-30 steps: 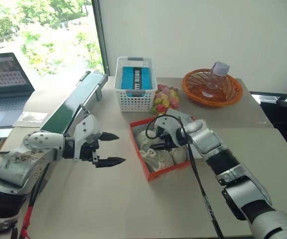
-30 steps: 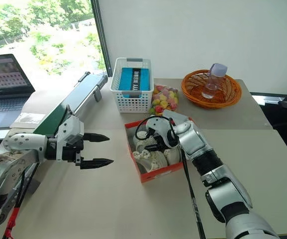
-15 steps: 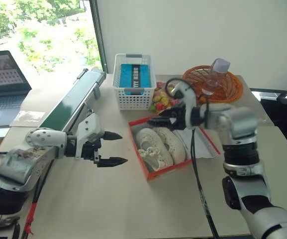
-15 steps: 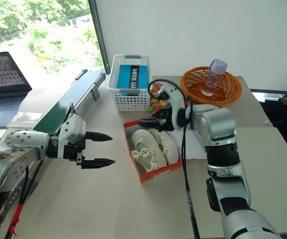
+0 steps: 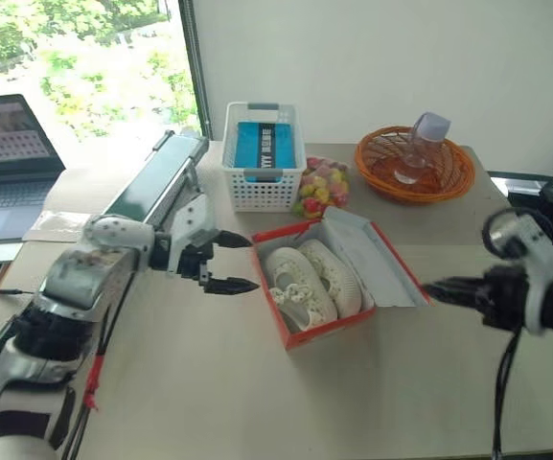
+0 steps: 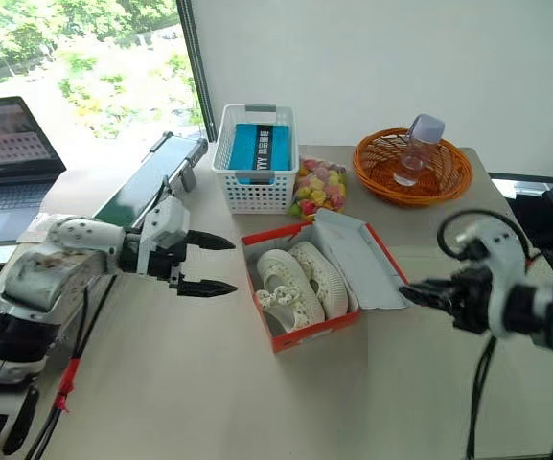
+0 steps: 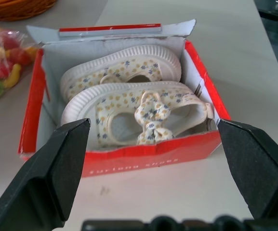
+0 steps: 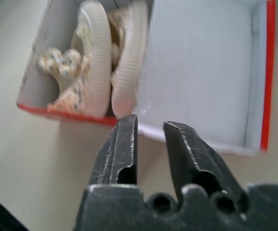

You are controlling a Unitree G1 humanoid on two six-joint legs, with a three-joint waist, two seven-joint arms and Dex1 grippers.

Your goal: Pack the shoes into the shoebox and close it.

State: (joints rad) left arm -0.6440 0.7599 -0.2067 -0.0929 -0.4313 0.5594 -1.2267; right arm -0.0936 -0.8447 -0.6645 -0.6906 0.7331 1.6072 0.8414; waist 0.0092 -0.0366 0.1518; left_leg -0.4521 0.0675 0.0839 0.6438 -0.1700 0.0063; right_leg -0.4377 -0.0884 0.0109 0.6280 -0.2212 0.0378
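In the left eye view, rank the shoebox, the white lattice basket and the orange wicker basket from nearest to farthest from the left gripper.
From the left gripper:
1. shoebox, just beyond its fingertips toward the robot's right, both shoes inside, lid open.
2. white lattice basket, farther back on the table, behind the gripper.
3. orange wicker basket, at the far right corner, holding a bottle.

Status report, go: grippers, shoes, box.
Left gripper open, empty, beside the shoebox. Right gripper nearly shut, empty, off the lid. Both shoes in the box, lid open. Nothing in the way.
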